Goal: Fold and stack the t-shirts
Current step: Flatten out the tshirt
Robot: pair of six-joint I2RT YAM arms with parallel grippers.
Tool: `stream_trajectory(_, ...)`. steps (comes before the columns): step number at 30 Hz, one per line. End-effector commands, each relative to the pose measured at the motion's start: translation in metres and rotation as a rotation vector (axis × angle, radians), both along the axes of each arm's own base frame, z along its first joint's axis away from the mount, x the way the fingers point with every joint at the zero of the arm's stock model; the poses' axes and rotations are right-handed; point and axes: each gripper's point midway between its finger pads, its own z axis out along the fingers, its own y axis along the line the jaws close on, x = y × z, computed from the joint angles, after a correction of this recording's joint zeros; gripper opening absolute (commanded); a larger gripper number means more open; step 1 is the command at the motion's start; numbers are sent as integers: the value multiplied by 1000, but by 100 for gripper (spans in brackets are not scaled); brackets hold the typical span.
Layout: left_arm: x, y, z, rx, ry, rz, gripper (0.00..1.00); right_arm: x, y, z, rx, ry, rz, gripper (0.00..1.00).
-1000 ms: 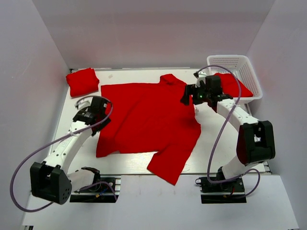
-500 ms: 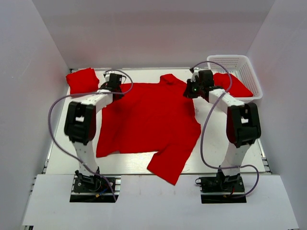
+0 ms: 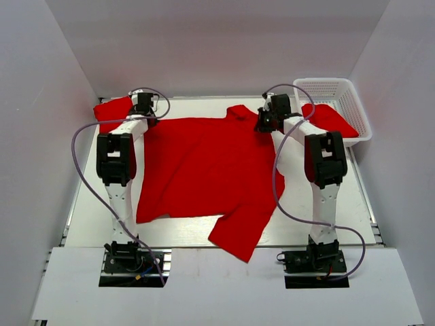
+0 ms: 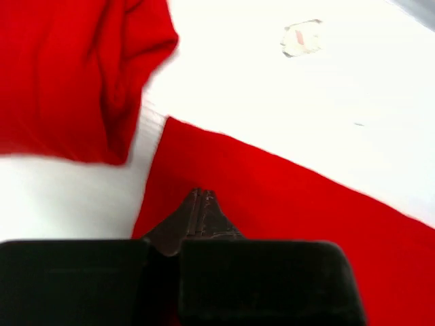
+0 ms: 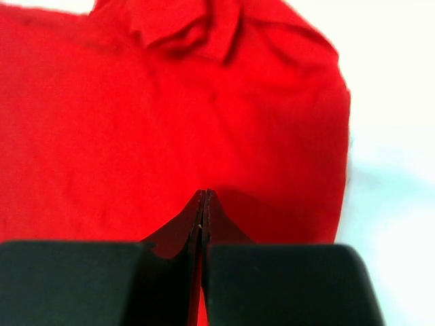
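1. The spread t-shirt [image 3: 204, 170] is soft, plain red cloth. It lies flat and open in the middle of the smooth white table [image 3: 299, 204], with one sleeve pointing toward the near edge.
2. A folded t-shirt [image 3: 112, 112] sits like a puffy red pillow at the far left corner.
3. A third t-shirt [image 3: 333, 119] lies bunched in the white plastic basket [image 3: 340, 85], which has walls full of little holes.
4. The left gripper [image 4: 202, 197] has its two dark fingers pressed tight together. Their tips sit on the far left corner of the spread t-shirt, near the folded one.
5. The right gripper [image 5: 204, 197] is also squeezed closed. Its tips rest on the wrinkly cloth at the shoulder, on the far right side.
6. I cannot tell if any cloth is caught between the fingers.
7. A second ago both arms were pulled back and their fingers were wide apart. Now both reach to the far edge of the shirt. The shirt lies the same.
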Motion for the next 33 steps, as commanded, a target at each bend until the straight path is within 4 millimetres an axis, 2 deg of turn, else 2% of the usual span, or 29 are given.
stream_trajectory(1,4,-5,-11,-33,43,-57,0,17,-1,-4,-23,19,-32,0)
stream_trajectory(5,10,-7,-30,-57,78,-89,0,19,-6,-15,-43,45,-46,0)
stream_trajectory(7,13,-10,-46,-66,127,-96,0,22,-9,-19,-57,55,-57,0)
stream_trajectory(8,19,-12,-40,-74,136,-103,0,23,-10,-22,-60,70,-62,0)
stream_trajectory(10,23,-10,-53,-66,168,-94,0,25,-16,-27,-79,92,-84,0)
stream_trajectory(11,23,-5,-53,-67,168,-85,0,23,-17,-34,-90,122,-87,0)
stream_trajectory(13,27,-7,-51,-75,152,-93,0,24,-27,-45,-114,152,-121,0)
stream_trajectory(15,32,-9,-59,-83,161,-100,0,25,-38,-47,-135,169,-148,0)
stream_trajectory(16,39,-10,-54,-89,141,-107,0,28,-49,-49,-142,171,-180,0)
stream_trajectory(18,42,-12,-58,-96,135,-114,0,30,-56,-51,-138,172,-196,0)
stream_trajectory(19,45,-12,-54,-95,124,-114,0,34,-68,-49,-119,179,-238,0)
stream_trajectory(21,46,-13,-55,-103,128,-106,0,43,-72,-48,-94,183,-267,0)
stream_trajectory(22,47,-13,-53,-103,128,-106,0,44,-85,-49,-93,199,-296,0)
stream_trajectory(26,42,-9,-51,-87,134,-91,0,64,-95,-33,-81,137,-315,0)
stream_trajectory(29,43,-15,-50,-102,127,-135,0,77,-84,-8,-58,67,-248,0)
stream_trajectory(31,48,-24,-40,-123,99,-191,2,81,-72,13,-42,11,-166,0)
stream_trajectory(32,49,-26,-29,-124,82,-207,6,82,-61,42,-22,-50,-115,6)
stream_trajectory(33,54,-28,-8,-121,41,-225,13,82,-59,53,-15,-73,-107,9)
